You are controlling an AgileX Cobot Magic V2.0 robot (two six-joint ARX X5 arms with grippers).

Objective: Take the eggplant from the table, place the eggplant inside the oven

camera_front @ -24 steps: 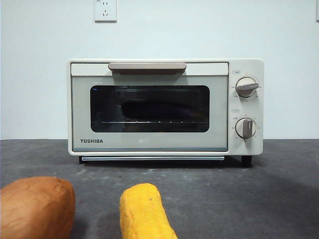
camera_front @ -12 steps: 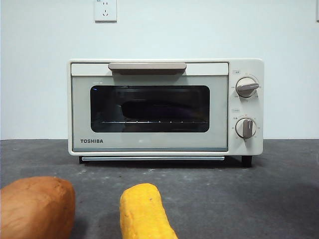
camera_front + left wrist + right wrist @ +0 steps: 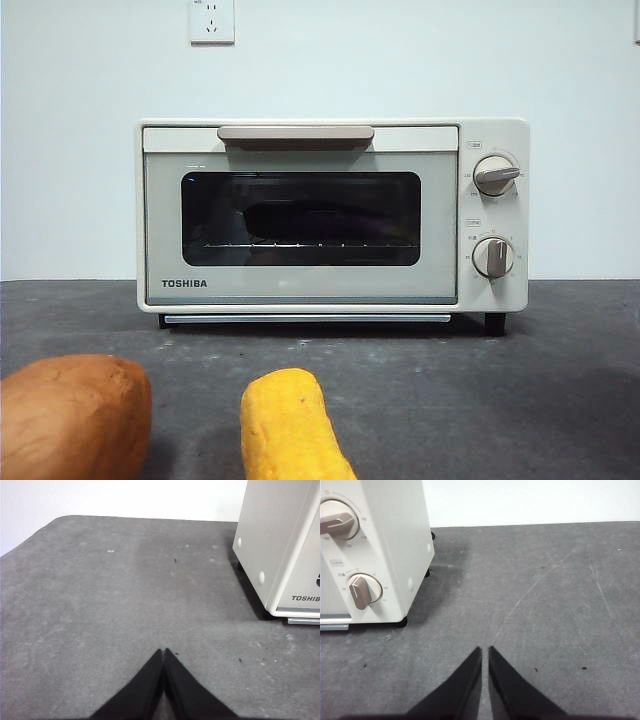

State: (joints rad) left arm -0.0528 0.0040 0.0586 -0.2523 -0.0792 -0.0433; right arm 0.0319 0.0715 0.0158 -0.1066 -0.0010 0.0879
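We are seeing the oven point(image 3: 300, 290) showing smooth cream enamel and a glossy dark glass door point(image 3: 300, 218). The table point(image 3: 125, 590) is looking matt, speckled and faintly scratched. The orange-brown sweet potato point(image 3: 70, 415) is appearing dull-skinned, the yellow cob point(image 3: 290, 425) rough and grainy.

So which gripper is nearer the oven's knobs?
Right. The right gripper is off the end of the oven with the knobs; the left gripper is off the opposite end.

A sweet potato point(image 3: 72, 415) lies nearest, at the left. A yellow cob point(image 3: 290, 425) lies just beside it. A wall socket point(image 3: 211, 20) sits high behind.
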